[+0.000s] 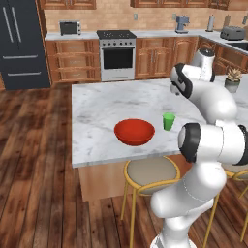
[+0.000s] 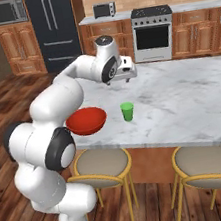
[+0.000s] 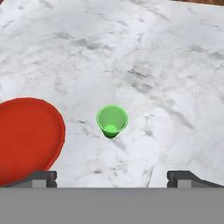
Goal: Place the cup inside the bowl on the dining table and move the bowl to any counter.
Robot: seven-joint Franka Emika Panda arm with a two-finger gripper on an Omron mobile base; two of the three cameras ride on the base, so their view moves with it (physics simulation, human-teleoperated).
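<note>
The small green cup (image 1: 168, 121) (image 2: 127, 111) (image 3: 112, 121) stands upright on the marble dining table (image 1: 106, 104) (image 2: 191, 94) (image 3: 153, 61). The wide red bowl (image 1: 134, 131) (image 2: 86, 120) (image 3: 26, 138) sits just to its left near the table's front edge, a short gap between them. My gripper (image 2: 123, 79) (image 3: 112, 177) hangs above the table, a little behind the cup and well clear of it. Its fingertips (image 3: 41, 178) are spread wide, open, with nothing between them.
Two round stools (image 1: 150, 172) (image 2: 101, 164) (image 2: 206, 165) stand under the table's front edge. A potted plant (image 1: 233, 79) sits at the table's right. Behind are the wall counter (image 1: 155, 34) (image 2: 103, 18), a stove (image 1: 116, 53) and a dark fridge (image 1: 22, 43).
</note>
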